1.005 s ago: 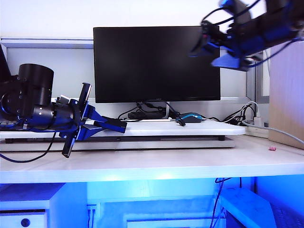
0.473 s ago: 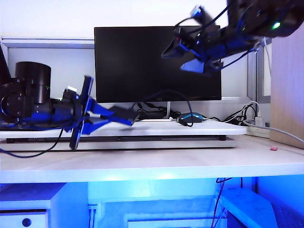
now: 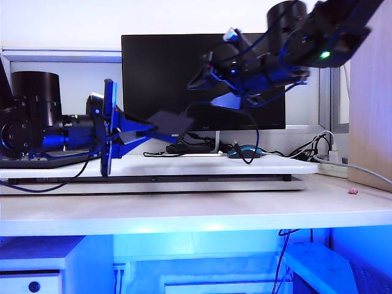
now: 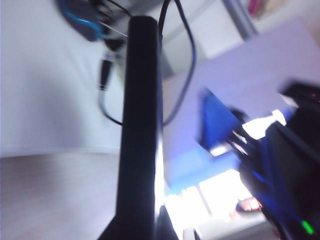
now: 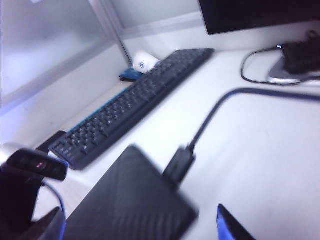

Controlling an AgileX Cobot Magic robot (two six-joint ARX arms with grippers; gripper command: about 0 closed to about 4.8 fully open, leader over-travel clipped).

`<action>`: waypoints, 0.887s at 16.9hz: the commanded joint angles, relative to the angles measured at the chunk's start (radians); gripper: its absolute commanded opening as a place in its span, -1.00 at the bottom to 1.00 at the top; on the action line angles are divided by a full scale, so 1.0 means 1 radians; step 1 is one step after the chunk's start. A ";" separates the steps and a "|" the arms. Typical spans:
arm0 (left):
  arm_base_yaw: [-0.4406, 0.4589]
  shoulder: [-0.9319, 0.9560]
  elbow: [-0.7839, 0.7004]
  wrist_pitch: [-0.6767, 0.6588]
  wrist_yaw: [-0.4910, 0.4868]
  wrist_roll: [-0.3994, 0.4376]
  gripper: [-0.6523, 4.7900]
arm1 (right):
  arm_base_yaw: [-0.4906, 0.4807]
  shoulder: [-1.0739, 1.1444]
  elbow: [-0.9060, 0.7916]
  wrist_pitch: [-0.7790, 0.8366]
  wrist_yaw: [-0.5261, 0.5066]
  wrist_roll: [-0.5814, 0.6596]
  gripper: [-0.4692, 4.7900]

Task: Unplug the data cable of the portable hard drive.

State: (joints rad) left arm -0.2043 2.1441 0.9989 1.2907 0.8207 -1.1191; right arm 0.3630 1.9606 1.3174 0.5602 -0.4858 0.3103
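Both grippers are mid-air in front of the black monitor (image 3: 202, 82): the left gripper (image 3: 160, 127), centre-left of the exterior frame, is clamped on the flat dark navy portable hard drive (image 3: 170, 123), lifted off the white desk (image 3: 196, 208). The thin black data cable (image 3: 251, 144) is still plugged into the drive (plug (image 5: 180, 162) seated at its edge). The right gripper (image 3: 205, 76), upper centre just above the drive, has its jaws spread wide, gripping nothing.
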 commanded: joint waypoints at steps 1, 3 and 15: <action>0.000 -0.005 0.007 0.119 0.059 -0.042 -0.78 | 0.004 0.040 0.069 0.007 -0.005 0.046 0.66; 0.000 -0.005 0.007 0.156 0.060 -0.067 -0.78 | 0.005 0.070 0.116 -0.008 -0.006 0.060 0.66; -0.023 -0.005 0.009 0.157 0.096 -0.067 -0.78 | 0.016 0.105 0.122 0.058 0.012 0.086 -0.86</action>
State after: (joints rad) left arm -0.2249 2.1464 1.0016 1.4090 0.9134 -1.1915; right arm 0.3717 2.0705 1.4372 0.6094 -0.4759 0.4019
